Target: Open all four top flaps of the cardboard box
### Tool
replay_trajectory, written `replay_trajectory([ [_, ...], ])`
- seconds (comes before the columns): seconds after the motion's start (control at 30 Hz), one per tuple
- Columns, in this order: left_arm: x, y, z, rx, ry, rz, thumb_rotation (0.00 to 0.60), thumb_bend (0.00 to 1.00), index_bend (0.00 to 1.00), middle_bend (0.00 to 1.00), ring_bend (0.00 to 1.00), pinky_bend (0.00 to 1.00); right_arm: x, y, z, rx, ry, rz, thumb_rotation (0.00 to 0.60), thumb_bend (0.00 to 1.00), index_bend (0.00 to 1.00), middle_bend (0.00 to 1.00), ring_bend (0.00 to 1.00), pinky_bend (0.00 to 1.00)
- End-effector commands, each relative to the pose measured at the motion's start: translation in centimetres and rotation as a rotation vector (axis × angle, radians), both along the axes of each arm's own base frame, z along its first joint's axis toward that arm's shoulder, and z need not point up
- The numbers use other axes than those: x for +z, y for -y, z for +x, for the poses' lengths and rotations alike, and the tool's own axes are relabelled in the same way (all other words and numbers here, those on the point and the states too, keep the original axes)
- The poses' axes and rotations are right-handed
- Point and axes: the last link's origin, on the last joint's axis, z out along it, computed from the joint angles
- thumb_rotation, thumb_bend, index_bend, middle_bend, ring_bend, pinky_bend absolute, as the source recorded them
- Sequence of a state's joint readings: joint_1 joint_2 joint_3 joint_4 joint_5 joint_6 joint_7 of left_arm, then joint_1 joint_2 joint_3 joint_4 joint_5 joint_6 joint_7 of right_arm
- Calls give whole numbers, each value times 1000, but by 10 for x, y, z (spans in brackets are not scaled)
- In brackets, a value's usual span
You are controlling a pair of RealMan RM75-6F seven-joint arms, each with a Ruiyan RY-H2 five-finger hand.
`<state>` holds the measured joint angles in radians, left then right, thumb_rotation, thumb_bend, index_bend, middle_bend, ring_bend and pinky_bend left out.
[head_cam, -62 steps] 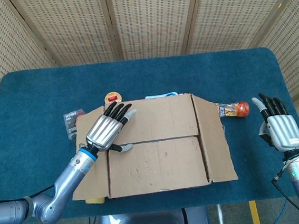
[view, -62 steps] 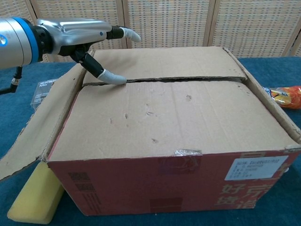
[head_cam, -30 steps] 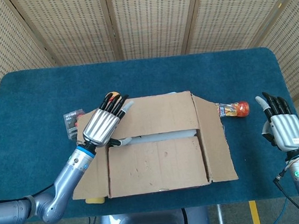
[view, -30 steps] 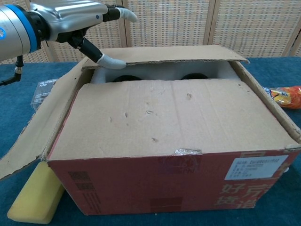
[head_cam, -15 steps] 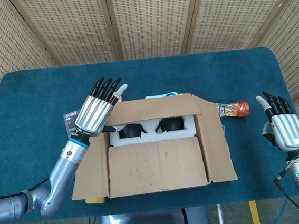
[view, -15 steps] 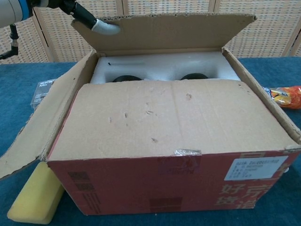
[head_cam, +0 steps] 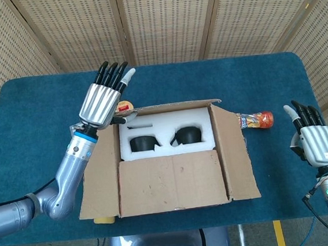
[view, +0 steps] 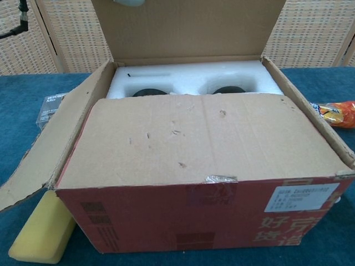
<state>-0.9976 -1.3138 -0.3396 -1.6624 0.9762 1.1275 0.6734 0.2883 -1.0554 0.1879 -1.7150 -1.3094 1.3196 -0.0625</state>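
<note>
Cardboard box (head_cam: 175, 174) has its far flap (view: 188, 27) upright, apparently touched by the spread left hand (head_cam: 101, 103); right hand (head_cam: 316, 143) empty, fingers apart

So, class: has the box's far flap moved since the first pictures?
Yes. The far flap has swung up from lying flat against the near flap to standing upright, raised by the left hand, exposing the foam insert.

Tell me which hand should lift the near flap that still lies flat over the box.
Probably the left hand: it is already at the box, at the raised far flap. The right hand hangs off beside the table's right edge, away from the near flap.
</note>
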Motion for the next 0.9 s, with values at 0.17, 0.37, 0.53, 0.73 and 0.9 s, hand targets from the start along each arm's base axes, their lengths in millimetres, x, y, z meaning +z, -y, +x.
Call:
replay_trajectory([
  [0.17, 11, -24, 4, 32, -33, 58, 319, 229, 0, 0, 0, 0, 1, 0, 0, -1, -2, -1, 600, 983, 33, 11, 0, 0],
  [0.37, 11, -44, -4, 96, -44, 80, 319, 228, 0, 0, 0, 0, 2, -1, 1, -2, -4, -2, 600, 982, 33, 11, 0, 0],
  [0.53, 7, -57, -18, 165, -78, 98, 321, 227, 0, 0, 0, 0, 2, -3, 2, -4, -6, -2, 600, 981, 33, 12, 0, 0],
  [0.73, 5, -70, -42, 259, -100, 102, 320, 228, 0, 0, 0, 0, 2, -4, 2, -6, -11, 0, 600, 981, 33, 12, 0, 0],
  [0.9, 8, -66, -51, 279, -58, 58, 320, 229, 0, 0, 0, 0, 0, -3, 4, -3, -12, 5, 600, 983, 33, 11, 0, 0],
])
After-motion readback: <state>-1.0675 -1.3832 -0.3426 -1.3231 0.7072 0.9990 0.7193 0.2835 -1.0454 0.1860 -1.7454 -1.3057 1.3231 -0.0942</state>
